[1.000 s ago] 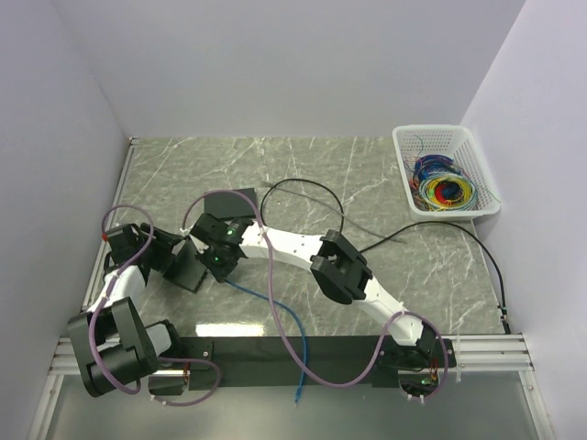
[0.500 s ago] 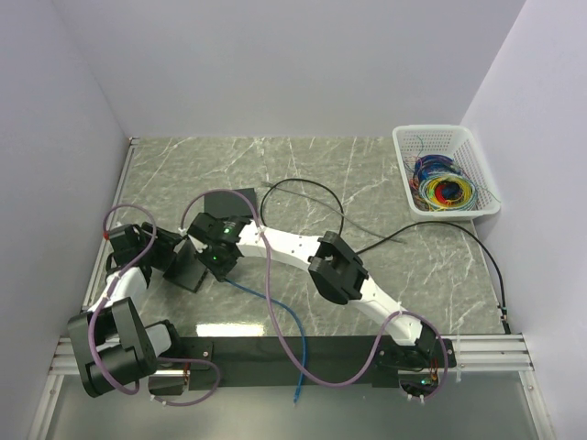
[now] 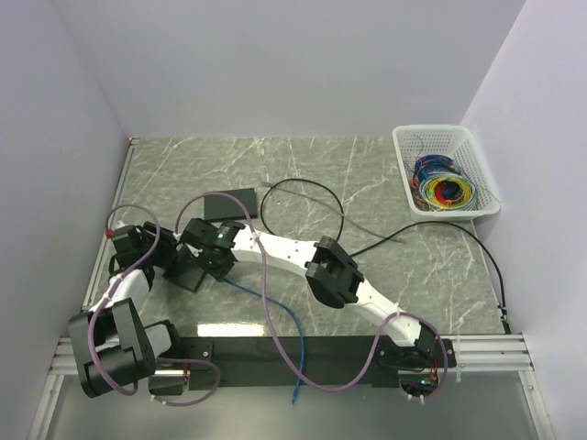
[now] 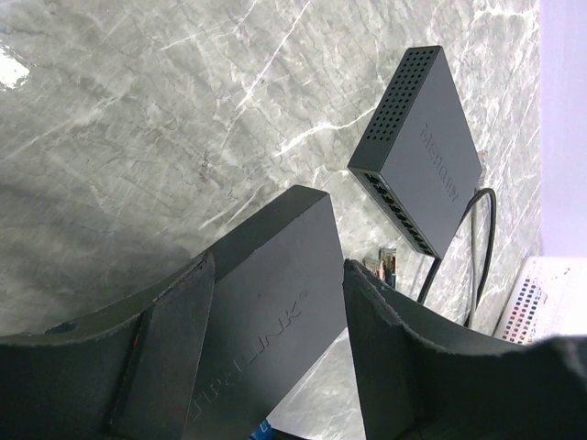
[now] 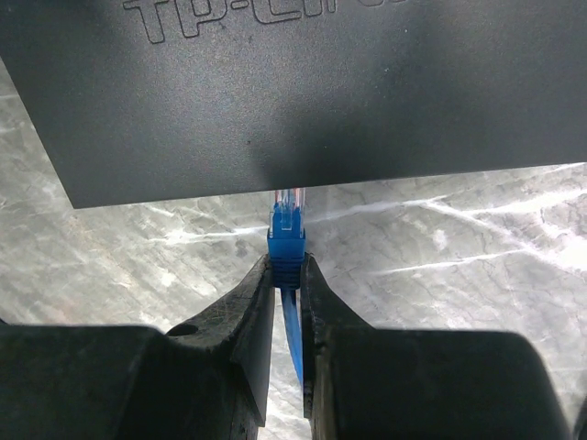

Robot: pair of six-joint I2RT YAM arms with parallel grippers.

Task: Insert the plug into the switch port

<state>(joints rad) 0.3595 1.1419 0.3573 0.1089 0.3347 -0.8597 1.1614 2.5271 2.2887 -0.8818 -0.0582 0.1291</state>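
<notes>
Blue plug (image 5: 286,236) in right gripper (image 5: 286,268), second switch (image 4: 417,151)

The table (image 3: 367,174) has a grey-green top with a marble pattern — thin white veins run across it. Plain pale walls close it on three sides: the back wall (image 3: 293,64), the left wall (image 3: 46,183) and the right wall (image 3: 546,211). The light is even; one bright glare patch (image 3: 215,328) lies near the front edge, beside a metal rail (image 3: 486,350).

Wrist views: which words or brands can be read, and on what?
"TP-LINK": embossed on the near switch's top, left wrist view.
"TP-Li", cut off by the frame: same switch, right wrist view.
Far switch: embossed lettering, too blurred to read.
</notes>
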